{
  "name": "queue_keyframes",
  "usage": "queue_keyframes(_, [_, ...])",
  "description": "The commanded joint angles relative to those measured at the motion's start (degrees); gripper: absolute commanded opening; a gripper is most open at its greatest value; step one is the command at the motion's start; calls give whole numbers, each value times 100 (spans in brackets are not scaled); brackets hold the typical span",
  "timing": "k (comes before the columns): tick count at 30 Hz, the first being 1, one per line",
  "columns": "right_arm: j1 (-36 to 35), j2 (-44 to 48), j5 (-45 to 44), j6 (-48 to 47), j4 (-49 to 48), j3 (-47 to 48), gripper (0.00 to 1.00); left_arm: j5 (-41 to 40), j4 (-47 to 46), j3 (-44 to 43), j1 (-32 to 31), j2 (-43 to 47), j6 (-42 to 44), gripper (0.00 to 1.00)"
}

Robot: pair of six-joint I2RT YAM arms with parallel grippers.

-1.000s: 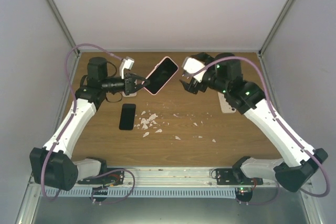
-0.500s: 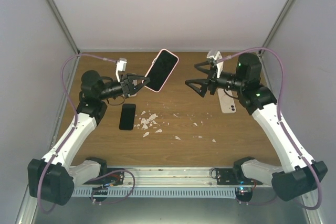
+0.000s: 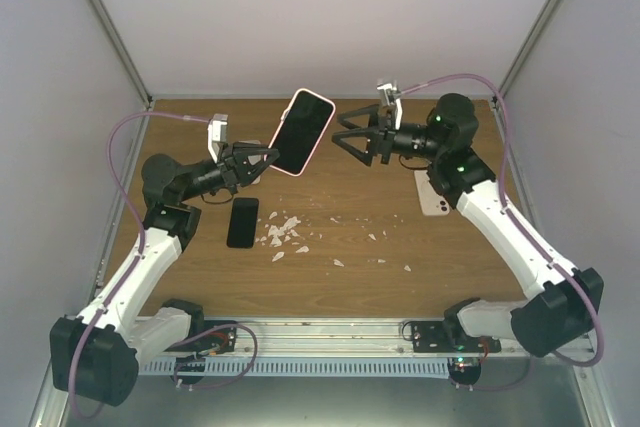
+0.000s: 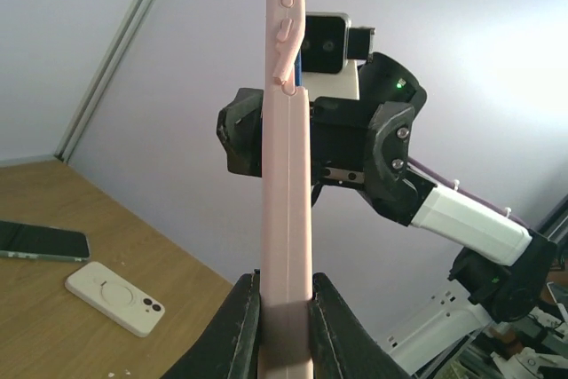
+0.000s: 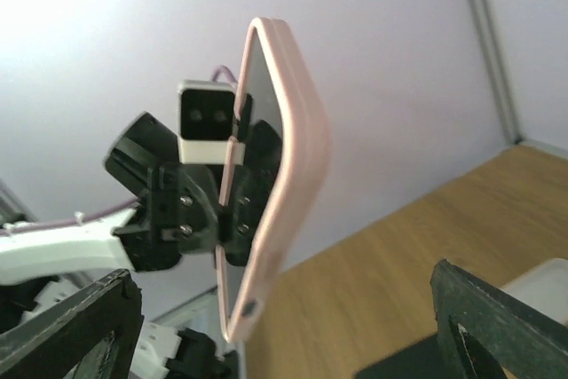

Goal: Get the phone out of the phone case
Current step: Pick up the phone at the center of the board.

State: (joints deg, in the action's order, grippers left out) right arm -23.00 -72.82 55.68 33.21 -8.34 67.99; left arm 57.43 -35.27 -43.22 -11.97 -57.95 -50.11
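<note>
The dark-screened phone [image 3: 305,130] is seated in the pink rubbery phone case [image 4: 286,219]. It is held aloft and tilted over the far centre-left of the brown wooden table [image 3: 400,277]. The left gripper [image 3: 268,155] clamps the case's lower end, with its jaws pressed against both faces. The right gripper [image 3: 340,139] faces the case close by, its jaws spread wide and clear of it. Lying on the table are a flat black handset [image 3: 242,222], scattered white scraps [image 3: 285,232] and a white spare case [image 3: 433,192].
</note>
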Motion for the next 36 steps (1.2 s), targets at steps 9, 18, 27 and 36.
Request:
queue_keyframes(9, [-552, -925, -42, 709, -674, 1009, 62, -118, -654, 2, 1, 248, -84, 0])
queue_keyframes(18, [-645, -984, -95, 827, -667, 1048, 11, 30, -3, -37, 1, 362, 480, 2])
queue_keyframes(27, [-45, -525, 344, -2, 235, 834, 1, 769, 2380, -885, -11, 194, 2542, 46])
queue_keyframes(36, [505, -449, 1233, -1391, 1852, 971, 1, 1467, 4874, -2143, -36, -778, 4569, 64])
